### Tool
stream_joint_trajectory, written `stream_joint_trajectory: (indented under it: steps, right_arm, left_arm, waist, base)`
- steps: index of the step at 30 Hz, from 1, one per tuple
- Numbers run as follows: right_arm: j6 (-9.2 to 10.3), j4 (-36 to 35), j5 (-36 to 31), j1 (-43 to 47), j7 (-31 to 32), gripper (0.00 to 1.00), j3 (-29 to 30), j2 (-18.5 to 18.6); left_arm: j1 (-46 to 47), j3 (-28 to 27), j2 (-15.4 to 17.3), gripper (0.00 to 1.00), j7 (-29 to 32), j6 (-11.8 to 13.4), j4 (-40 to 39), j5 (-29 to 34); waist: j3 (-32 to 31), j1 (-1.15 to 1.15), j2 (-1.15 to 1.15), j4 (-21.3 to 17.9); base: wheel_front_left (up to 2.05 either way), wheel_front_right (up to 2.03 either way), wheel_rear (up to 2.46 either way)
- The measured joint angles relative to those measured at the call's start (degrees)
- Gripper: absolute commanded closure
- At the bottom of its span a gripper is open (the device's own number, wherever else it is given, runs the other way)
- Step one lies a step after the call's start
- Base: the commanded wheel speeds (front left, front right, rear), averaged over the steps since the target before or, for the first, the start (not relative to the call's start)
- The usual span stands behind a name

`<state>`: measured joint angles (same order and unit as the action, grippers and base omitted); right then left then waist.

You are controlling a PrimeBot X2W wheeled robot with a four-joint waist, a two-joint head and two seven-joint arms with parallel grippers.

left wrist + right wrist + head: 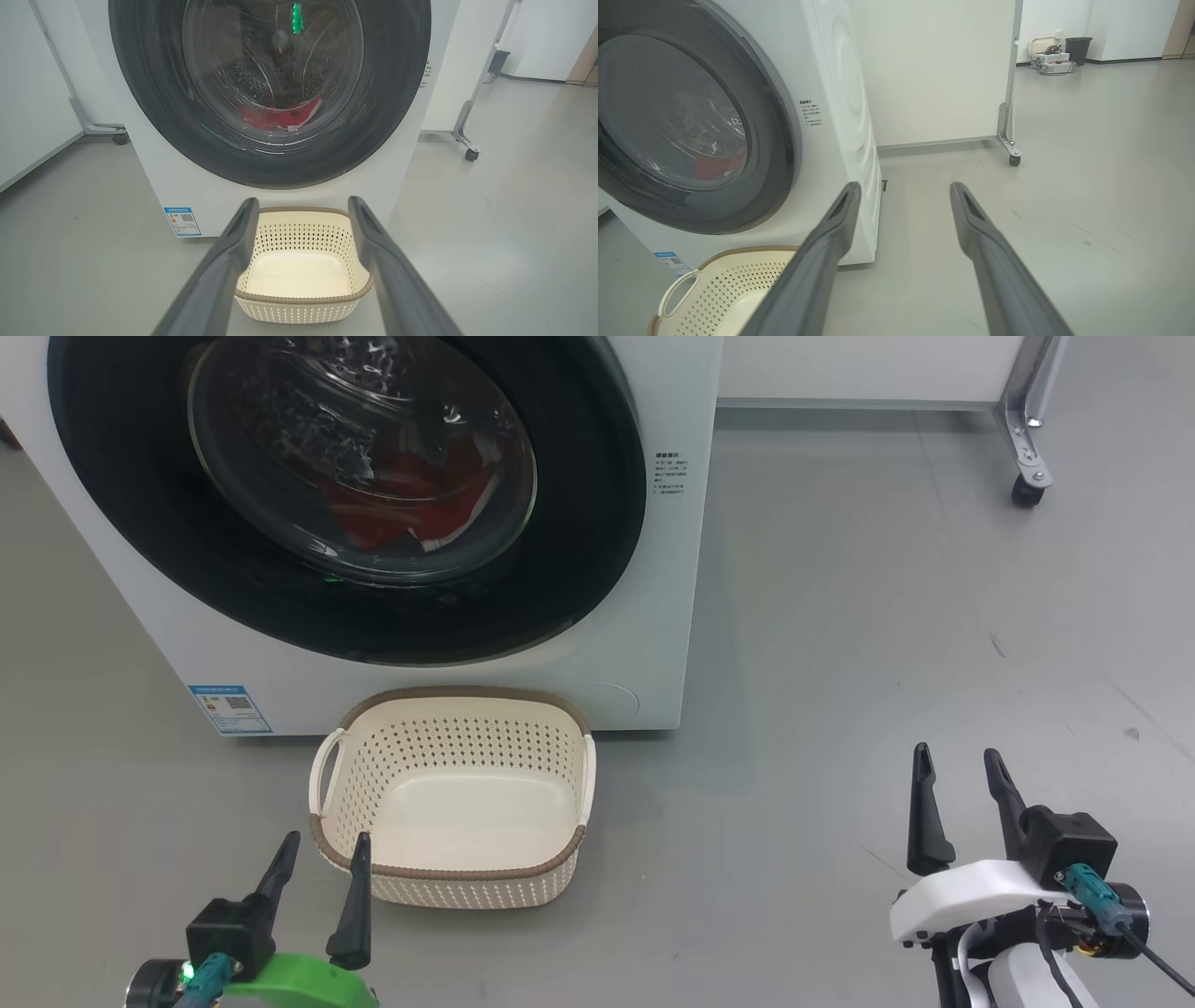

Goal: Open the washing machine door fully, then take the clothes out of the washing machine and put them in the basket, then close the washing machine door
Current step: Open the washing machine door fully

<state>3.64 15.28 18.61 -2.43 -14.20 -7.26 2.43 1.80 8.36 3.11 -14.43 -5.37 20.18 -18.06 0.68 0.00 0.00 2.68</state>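
Standing here, I'd say nothing of the job is done yet. The door (pixel 355 439) is shut flush on the washer (pixel 653 644), and the clothes (pixel 401 509) lie red behind its glass, low in the drum. The basket (pixel 457 694) sits empty on the floor (pixel 840 663), just in front of the washer and below the door. The left hand (pixel 327 837) hangs by the basket's near left corner, fingers parted a fair way and holding nothing. The right hand (pixel 957 750) is well off to the right over bare floor, also parted and empty. Neither hand is near the door, so opening it, moving the clothes and shutting it all seem left to do. The head view takes in both hands and the basket together. The left wrist view looks square into the glass and picks out the drum's holes (pixel 243 79), which the head view blurs with reflections. The right wrist view catches the washer's side, a wheeled partition (pixel 934 70) and a dark bin (pixel 1078 46) by the far wall.
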Motion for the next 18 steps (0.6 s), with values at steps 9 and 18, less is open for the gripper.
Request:
stream_joint_trajectory:
  steps: [9,18]
  right_arm:
    - [-0.03,-0.7,0.8,-0.6,0.0,1.00,0.0,0.0]
    - [-1.05,-1.2,17.5,-2.3,0.4,1.00,1.6,0.0]
  left_arm:
    - [1.2,-0.1,-0.1,0.00,0.0,-0.1,0.3,0.0]
    - [2.7,0.5,-0.3,0.00,0.0,-0.5,0.1,0.0]
  waist:
    - [1.4,0.00,0.00,0.7]
    - [4.1,0.00,0.00,2.1]
  base:
    - [0.00,0.00,0.00]
    - [0.00,0.00,0.00]
